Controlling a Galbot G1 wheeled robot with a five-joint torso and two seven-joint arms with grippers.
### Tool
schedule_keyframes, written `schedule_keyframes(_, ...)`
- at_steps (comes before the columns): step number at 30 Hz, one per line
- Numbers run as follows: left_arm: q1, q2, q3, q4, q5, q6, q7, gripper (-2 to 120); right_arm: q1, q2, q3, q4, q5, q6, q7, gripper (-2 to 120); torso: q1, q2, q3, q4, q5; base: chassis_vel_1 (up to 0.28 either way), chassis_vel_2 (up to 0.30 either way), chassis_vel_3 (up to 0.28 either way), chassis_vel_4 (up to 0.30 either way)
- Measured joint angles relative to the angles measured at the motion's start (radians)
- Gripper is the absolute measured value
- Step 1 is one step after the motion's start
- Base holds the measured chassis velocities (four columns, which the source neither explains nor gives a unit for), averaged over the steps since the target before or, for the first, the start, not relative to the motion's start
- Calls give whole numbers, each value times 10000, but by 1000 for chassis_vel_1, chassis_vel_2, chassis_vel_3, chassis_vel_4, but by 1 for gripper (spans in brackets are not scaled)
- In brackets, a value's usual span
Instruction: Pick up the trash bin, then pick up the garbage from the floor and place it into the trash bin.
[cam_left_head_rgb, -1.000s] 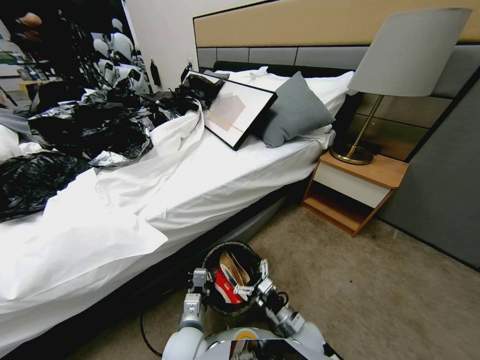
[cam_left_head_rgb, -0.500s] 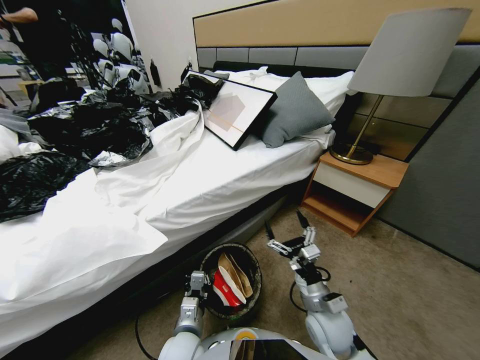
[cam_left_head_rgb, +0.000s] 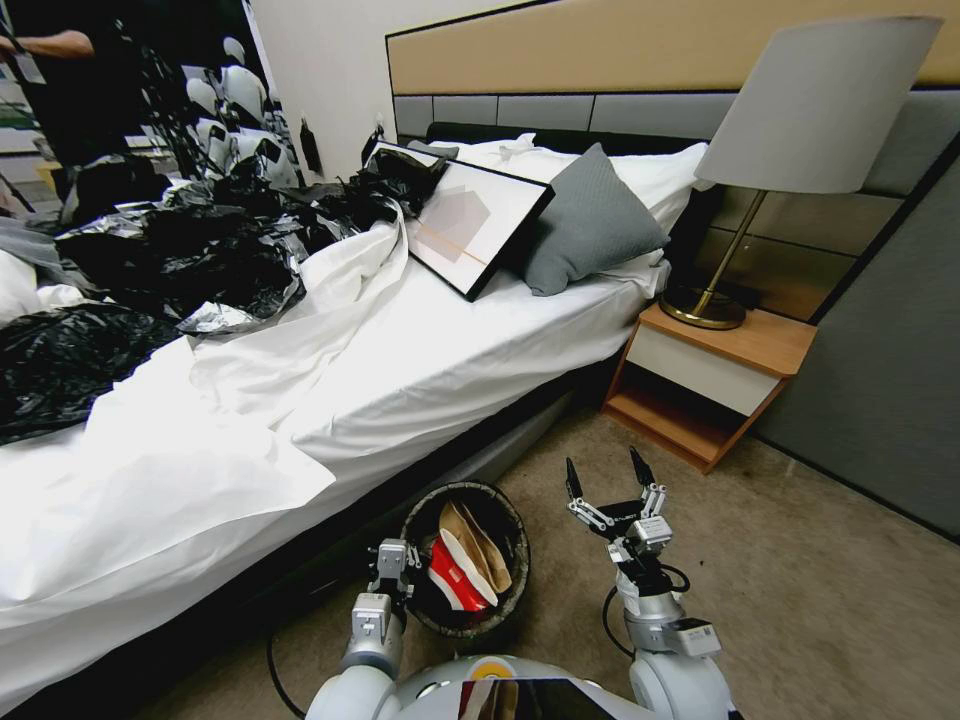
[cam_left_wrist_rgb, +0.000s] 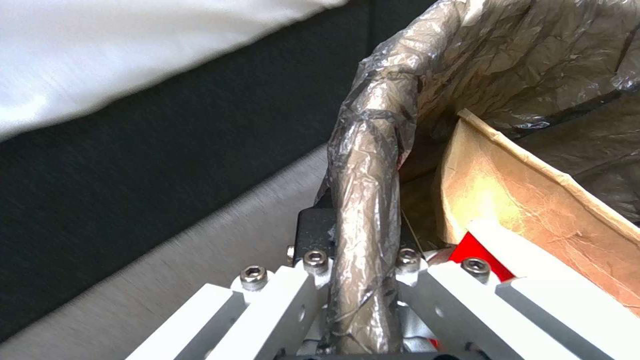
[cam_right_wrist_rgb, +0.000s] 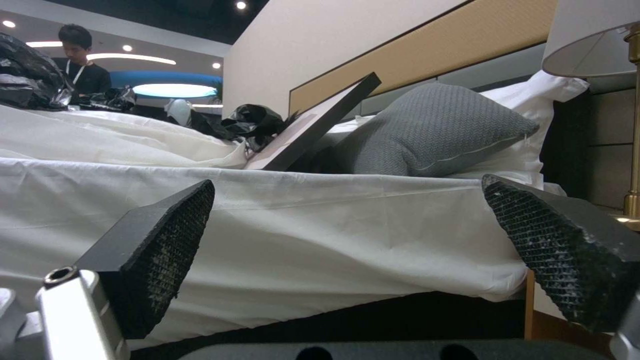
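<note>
The trash bin (cam_left_head_rgb: 517, 562) is a small round bucket lined with a dark bag, hanging just above the carpet beside the bed. My left gripper (cam_left_head_rgb: 392, 572) is shut on its near-left rim; the left wrist view shows the bag-covered rim (cam_left_wrist_rgb: 368, 190) pinched between the fingers (cam_left_wrist_rgb: 280, 295). Garbage lies inside the bin: a red-and-white packet (cam_left_head_rgb: 453, 580) (cam_left_wrist_rgb: 477, 252) and a tan paper bag (cam_left_head_rgb: 478, 543) (cam_left_wrist_rgb: 533, 200). My right gripper (cam_left_head_rgb: 604, 465) is raised to the right of the bin, open, with nothing between its black pads (cam_right_wrist_rgb: 167, 240).
The white bed (cam_left_head_rgb: 380, 380) runs along the left, its dark base right behind the bin. A wooden nightstand (cam_left_head_rgb: 715, 385) with a lamp (cam_left_head_rgb: 800, 130) stands at the back right. Bare carpet (cam_left_head_rgb: 800, 600) spreads to the right. A black cable (cam_left_head_rgb: 285, 670) loops on the floor near my left arm.
My right gripper has left the bin's mouth, swung out to the right and now stands open. The red-and-white packet stays in the bin. The left gripper keeps hold of the rim.
</note>
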Motion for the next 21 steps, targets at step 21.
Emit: schedule_keyframes(21, 319, 332, -101, -96, -69, 103, 191, 1, -391, -73, -360, 131, -151, 80, -481, 100, 1, 0, 0, 0, 0, 35, 30, 33, 33)
